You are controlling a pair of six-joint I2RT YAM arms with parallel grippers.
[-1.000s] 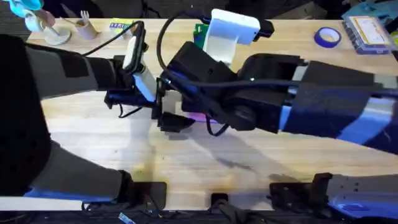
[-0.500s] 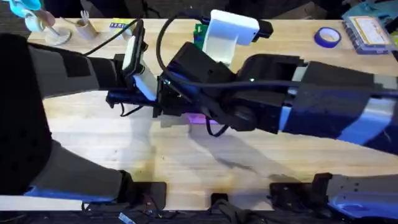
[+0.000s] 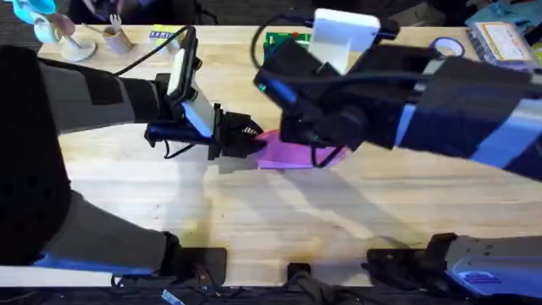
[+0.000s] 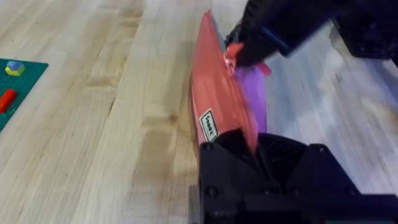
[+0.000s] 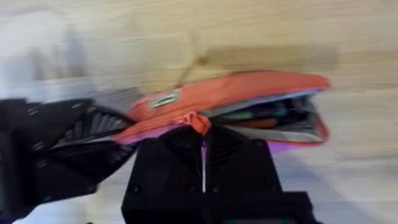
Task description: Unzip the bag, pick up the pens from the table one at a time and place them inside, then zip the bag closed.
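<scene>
The pens are seen inside the pink pouch, partly zipped; the left gripper is clamped on its end, the right gripper on the zipper pull

Bag: soft matt pink cloth. Table: smooth pale wood, visible grain. Hands: black matt plastic.

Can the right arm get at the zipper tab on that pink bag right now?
Probably yes. Its end effector is already at the zipper tab, while the left end effector steadies one end of the bag; nothing blocks it.
</scene>
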